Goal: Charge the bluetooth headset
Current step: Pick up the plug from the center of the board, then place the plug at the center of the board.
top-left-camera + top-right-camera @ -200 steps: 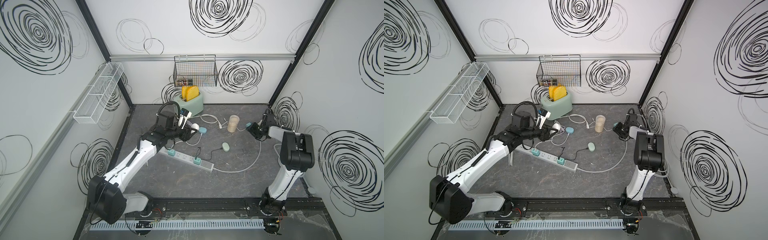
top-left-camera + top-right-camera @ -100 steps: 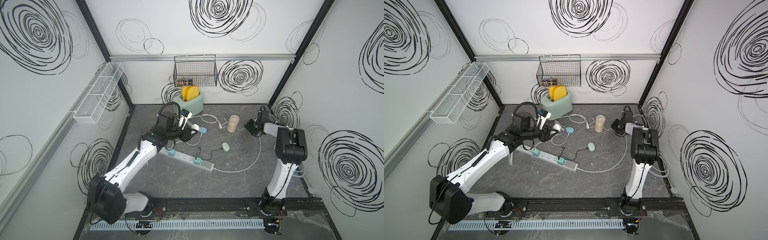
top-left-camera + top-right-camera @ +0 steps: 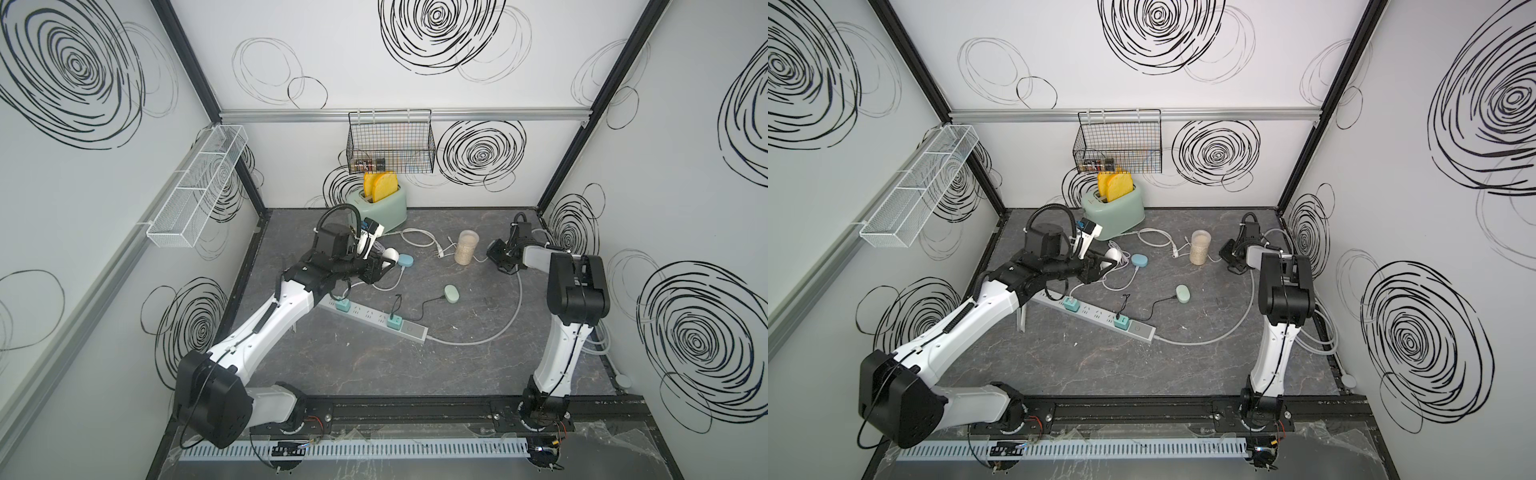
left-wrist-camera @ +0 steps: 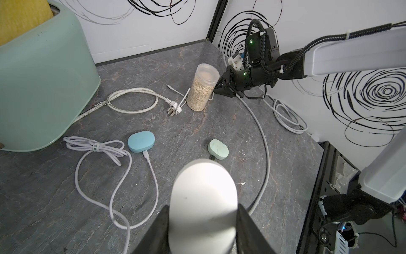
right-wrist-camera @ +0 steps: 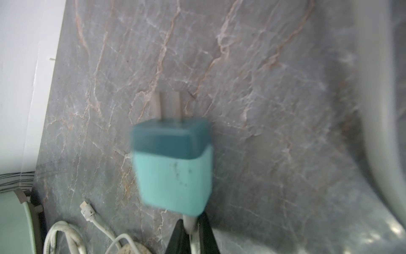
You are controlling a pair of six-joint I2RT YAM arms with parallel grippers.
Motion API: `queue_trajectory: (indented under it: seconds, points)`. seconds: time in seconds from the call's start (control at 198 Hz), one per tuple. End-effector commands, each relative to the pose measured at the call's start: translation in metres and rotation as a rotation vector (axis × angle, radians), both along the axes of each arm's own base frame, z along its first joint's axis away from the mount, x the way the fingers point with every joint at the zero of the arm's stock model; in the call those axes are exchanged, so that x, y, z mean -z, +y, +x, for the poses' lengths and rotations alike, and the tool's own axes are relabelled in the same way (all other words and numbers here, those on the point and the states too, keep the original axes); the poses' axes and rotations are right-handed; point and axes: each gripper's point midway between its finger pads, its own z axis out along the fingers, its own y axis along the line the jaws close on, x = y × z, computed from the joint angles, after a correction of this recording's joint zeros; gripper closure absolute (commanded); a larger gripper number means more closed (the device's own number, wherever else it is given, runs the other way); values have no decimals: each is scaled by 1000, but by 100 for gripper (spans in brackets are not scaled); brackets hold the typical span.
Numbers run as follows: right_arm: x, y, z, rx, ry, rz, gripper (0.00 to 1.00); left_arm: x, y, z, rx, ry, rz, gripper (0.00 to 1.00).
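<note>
White headset case (image 4: 204, 204) is clamped between the jaws of the left gripper (image 4: 203, 222). It's held clear of the worktop (image 4: 55, 198), rounded end sticking out past the fingertips, out in front of the toaster (image 3: 384, 208).

On the worktop just beyond it:
- blue case (image 4: 141, 141), lying flat with a white lead plugged in
- green case (image 4: 218, 149), flat too, black lead running to it

Power strip (image 3: 374, 318) lies diagonally near the left forearm, with two teal adapters seated in it.

Right gripper (image 5: 190, 237) is well apart, over by the grain jar (image 3: 466, 248) near the far right corner. Its jaws are pinched together on the charger cable (image 5: 189, 224), right behind the teal charger plug (image 5: 173, 167). The plug is motion-blurred in the wrist view, its two prongs pointing away from the gripper. Can't tell whether it touches the worktop.
</note>
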Motion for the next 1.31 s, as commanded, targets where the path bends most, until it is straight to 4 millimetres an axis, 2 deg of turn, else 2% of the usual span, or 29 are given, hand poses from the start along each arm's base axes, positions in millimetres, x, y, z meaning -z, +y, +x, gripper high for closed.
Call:
queue_trajectory:
  seconds: [0.0, 0.081, 0.232, 0.413, 0.519, 0.65, 0.726, 0.852, 0.963, 1.114, 1.225, 1.305]
  points:
    - [3, -4, -3, 23, 16, -20, 94, -12, -2, 2, 5, -52, -21, 68]
    - [-24, -6, 1, 21, -45, -41, 100, -12, -2, 2, 5, -51, -21, 68]
    - [-95, -8, 10, 0, -185, -73, 100, -15, -2, 0, 7, -57, -24, 68]
    - [-163, 6, 6, -66, -328, -64, 100, -19, 0, 0, -3, -74, -21, 68]
    - [-199, 20, -3, -129, -430, -47, 100, -19, 1, 0, -4, -76, -21, 68]
    - [-256, 46, -18, -250, -606, -57, 100, -18, 1, 0, -5, -74, -20, 68]
    - [-290, 56, -32, -297, -704, -86, 100, -19, 2, -1, -10, -78, -17, 68]
    - [-333, 63, -59, -319, -842, -103, 100, -17, 3, -1, -14, -76, -14, 69]
    - [-360, 67, -81, -337, -896, -99, 100, -17, 3, -1, -17, -76, -12, 69]
    - [-380, 69, -105, -346, -915, -90, 100, -19, 3, -2, -17, -82, -12, 69]
    - [-384, 68, -125, -334, -923, -86, 100, -20, 3, -3, -16, -86, -10, 69]
    - [-373, 64, -135, -319, -885, -87, 100, -21, 1, -5, -10, -89, -12, 69]
